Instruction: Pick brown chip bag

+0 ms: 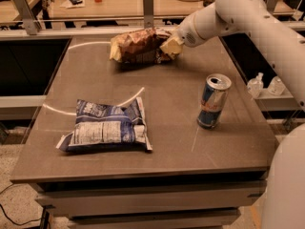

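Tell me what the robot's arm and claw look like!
The arm is smooth, white and rounded, like a fat tube, with a round grey dotted patch near the wrist. No cables show. The claw is a pale cream colour and sits at one end of the brown chip bag.

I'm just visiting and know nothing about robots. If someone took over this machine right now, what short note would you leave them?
The gripper is at the far side of the grey table, against the right end of the crumpled reddish-brown foil chip bag. Whether it has a hold cannot be seen.
The chip bag appears to rest on the table near its far edge.
Also there: a flat blue-and-white bag near left and an upright blue-and-silver drink can at right, both apart from the gripper.
Done: the reach to the bag. Left: secure the grasp and lift.
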Robot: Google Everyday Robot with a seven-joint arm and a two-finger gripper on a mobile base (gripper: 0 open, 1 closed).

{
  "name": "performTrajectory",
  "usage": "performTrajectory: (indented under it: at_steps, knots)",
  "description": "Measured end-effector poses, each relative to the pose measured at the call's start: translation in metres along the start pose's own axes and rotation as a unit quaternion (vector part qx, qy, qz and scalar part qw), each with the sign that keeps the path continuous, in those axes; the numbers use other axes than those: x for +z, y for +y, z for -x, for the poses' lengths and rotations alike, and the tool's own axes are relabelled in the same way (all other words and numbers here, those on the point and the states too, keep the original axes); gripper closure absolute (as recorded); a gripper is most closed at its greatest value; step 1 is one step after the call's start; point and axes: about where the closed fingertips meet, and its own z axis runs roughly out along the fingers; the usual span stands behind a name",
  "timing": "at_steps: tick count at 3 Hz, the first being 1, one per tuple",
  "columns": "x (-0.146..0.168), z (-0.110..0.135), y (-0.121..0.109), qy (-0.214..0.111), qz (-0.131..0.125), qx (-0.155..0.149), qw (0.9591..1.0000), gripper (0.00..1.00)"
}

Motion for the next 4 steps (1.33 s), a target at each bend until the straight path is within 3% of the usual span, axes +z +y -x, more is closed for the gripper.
performTrajectory:
  at_steps: [1, 2, 3, 4]
  knots:
    - [-0.018, 0.019, -0.007, -0.032, -0.012, 0.035, 0.9988, 1.0]
    - [-0.045, 0.046, -0.019, -0.076, -0.023, 0.056, 0.9952, 1.0]
    - [-0.068, 0.068, -0.028, -0.117, -0.021, 0.06, 0.9912, 1.0]
    - [-0.072, 0.073, -0.03, -0.122, -0.023, 0.06, 0.9905, 1.0]
